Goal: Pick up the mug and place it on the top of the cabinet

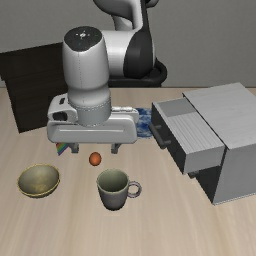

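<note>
Closest in, the mug (113, 188) stood upright on the desk (180, 225), its handle toward the exterior view's right. My tool (95, 148) hung farther back, fingers spread wide, holding nothing. Just under it lay a small orange ball (95, 158). A bowl (38, 181) sat beside the mug, and the cabinet (232, 135) stood well apart.

The mug (112, 188) and bowl (39, 181) are olive-grey, the cabinet (228, 125) grey, the table (60, 228) tan.

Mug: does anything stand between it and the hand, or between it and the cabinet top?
The cabinet's open drawer does, toward the cabinet top; nothing visible does, toward the mug. A small orange ball lies by the hand, off that line.
</note>
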### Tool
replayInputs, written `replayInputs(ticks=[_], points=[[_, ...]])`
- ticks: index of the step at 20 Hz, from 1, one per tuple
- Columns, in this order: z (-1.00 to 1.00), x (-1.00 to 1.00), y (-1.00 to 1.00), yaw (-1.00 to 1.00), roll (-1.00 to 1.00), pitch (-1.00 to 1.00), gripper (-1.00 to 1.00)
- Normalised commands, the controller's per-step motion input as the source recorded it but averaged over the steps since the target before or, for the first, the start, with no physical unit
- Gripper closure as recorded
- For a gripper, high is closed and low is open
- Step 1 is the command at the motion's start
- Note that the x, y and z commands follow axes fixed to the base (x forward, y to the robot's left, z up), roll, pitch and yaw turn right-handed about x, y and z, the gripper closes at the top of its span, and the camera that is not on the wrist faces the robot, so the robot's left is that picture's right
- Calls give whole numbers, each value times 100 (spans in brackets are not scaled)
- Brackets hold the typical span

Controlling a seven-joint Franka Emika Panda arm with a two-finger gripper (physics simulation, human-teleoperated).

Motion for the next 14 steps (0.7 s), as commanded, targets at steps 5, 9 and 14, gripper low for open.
replayInputs(ticks=[5, 9, 14], points=[[-100, 0, 0, 0, 0, 0, -100], [-100, 0, 0, 0, 0, 0, -100], [-100, 0, 0, 0, 0, 0, -100]])
